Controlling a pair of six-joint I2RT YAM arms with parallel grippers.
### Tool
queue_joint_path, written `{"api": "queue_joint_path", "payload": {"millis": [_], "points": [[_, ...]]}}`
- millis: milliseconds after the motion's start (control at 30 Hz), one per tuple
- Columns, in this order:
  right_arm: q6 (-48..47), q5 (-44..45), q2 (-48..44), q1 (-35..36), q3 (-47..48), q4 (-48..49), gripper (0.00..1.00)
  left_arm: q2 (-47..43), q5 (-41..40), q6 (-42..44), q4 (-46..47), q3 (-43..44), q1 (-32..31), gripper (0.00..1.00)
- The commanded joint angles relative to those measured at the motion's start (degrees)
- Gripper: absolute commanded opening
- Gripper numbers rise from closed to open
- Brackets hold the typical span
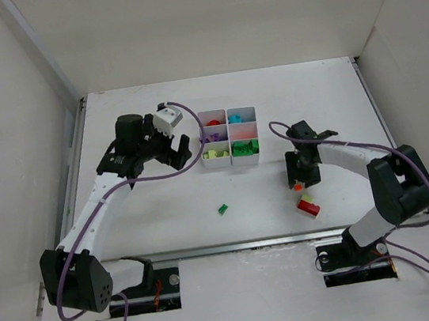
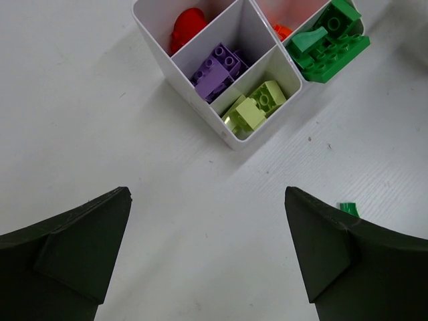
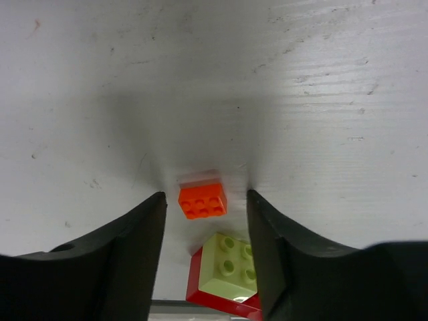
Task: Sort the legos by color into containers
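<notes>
The white six-compartment tray point(image 1: 226, 111) holds red, cyan, purple, orange, yellow-green and green legos, sorted by colour. My left gripper point(image 1: 174, 154) is open and empty just left of the tray; the left wrist view shows its gripper point(image 2: 207, 200) above bare table with the tray point(image 2: 180, 87) ahead. My right gripper point(image 1: 301, 180) is open and low on the table, its fingers either side of a loose orange brick point(image 3: 202, 200), not closed on it. In front of it, a yellow-green brick point(image 3: 231, 266) sits on a red brick point(image 3: 200, 291). A small green brick point(image 1: 223, 208) lies alone mid-table.
The red and yellow-green stack point(image 1: 309, 205) lies near the table's front edge, right of centre. The green brick also shows by the left gripper's right finger point(image 2: 348, 208). White walls enclose the table on three sides.
</notes>
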Motion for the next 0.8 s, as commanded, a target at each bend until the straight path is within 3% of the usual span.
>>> {"api": "queue_joint_path", "payload": {"millis": [0, 67, 200, 300, 333, 433, 600, 667, 767], "points": [[0.75, 0.1, 1.35, 0.64, -0.7, 1.85, 0.55, -1.81, 0.66, -0.65, 1.95, -0.47, 0.14, 0.99], [1.28, 0.63, 1.35, 1.35, -0.7, 1.85, 0.53, -1.81, 0.66, -0.65, 1.95, -0.47, 0.67, 0.99], [2.51, 1.25, 0.83, 2.4, -0.7, 1.85, 0.31, -1.81, 0.66, -0.65, 1.95, -0.47, 0.67, 0.99], [2.51, 1.25, 0.22, 2.4, -0.7, 1.85, 0.22, -1.81, 0.66, -0.65, 1.95, -0.47, 0.67, 0.99], [2.51, 1.25, -0.48, 2.4, -0.7, 1.33, 0.11, -1.81, 0.66, -0.65, 1.95, -0.47, 0.67, 0.99], [3.04, 1.77, -1.89, 2.4, -0.7, 1.33, 0.0, -1.81, 1.19, -0.65, 1.95, -0.47, 0.67, 0.99], [4.79, 5.89, -7.77, 5.55, 8.16, -0.61, 0.0, -1.81, 1.19, -0.65, 1.95, -0.47, 0.67, 0.99], [6.37, 13.58, -9.45, 9.32, 12.12, -0.61, 0.0, -1.81, 0.66, -0.65, 1.95, -0.47, 0.67, 0.99], [6.56, 18.11, -9.98, 12.15, 17.22, 6.75, 0.0, -1.81, -0.57, -1.97, 1.95, -0.47, 0.67, 0.99]]}}
